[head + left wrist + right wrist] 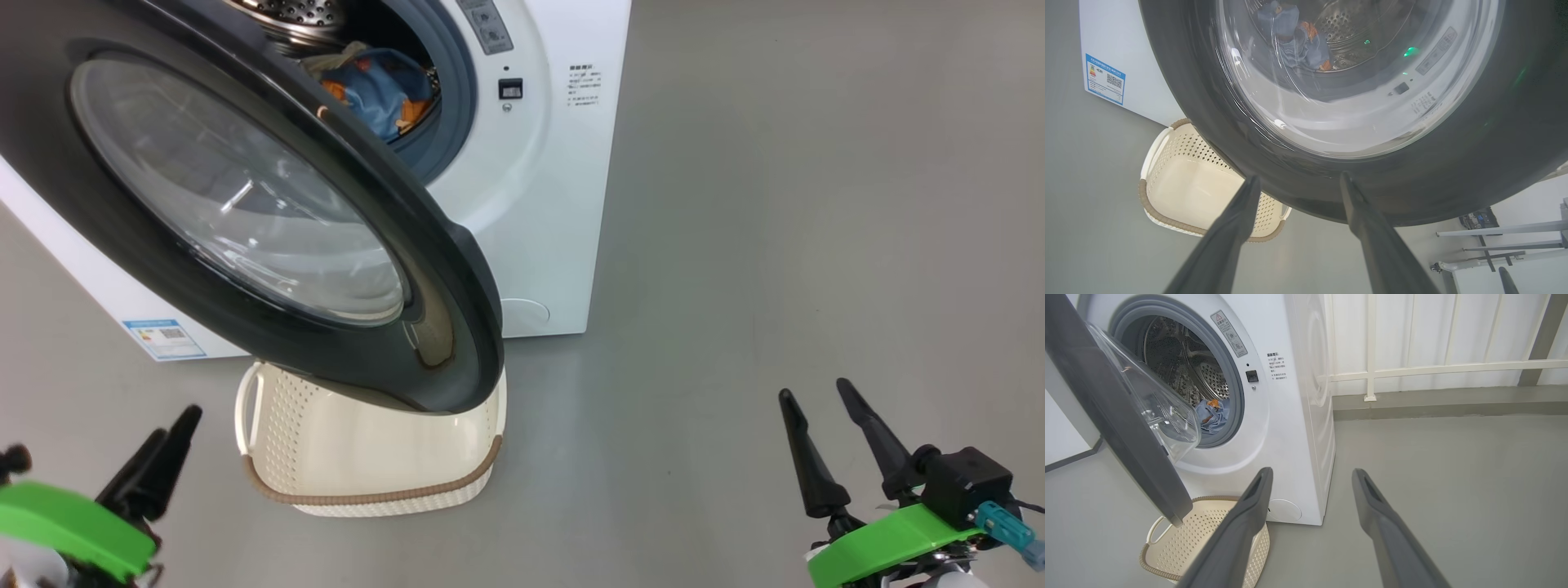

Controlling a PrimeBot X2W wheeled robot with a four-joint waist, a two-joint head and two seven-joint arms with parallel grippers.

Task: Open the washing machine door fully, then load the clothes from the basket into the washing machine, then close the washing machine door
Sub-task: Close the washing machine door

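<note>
Clothes (380, 98), light blue with orange print, lie in the drum (1175, 363); I see left pincer (173, 426) and right pincer (814, 390) spread.

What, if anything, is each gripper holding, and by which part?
Nothing is held. The left gripper and the right gripper both stand open and empty; the clothes lie inside the washing machine.

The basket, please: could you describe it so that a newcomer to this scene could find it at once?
Start at the big white washing machine on the grey floor and follow its open black-rimmed door downward. Below the door's lower edge stands the basket: a cream, perforated tub with a brown woven-look rim.
</note>
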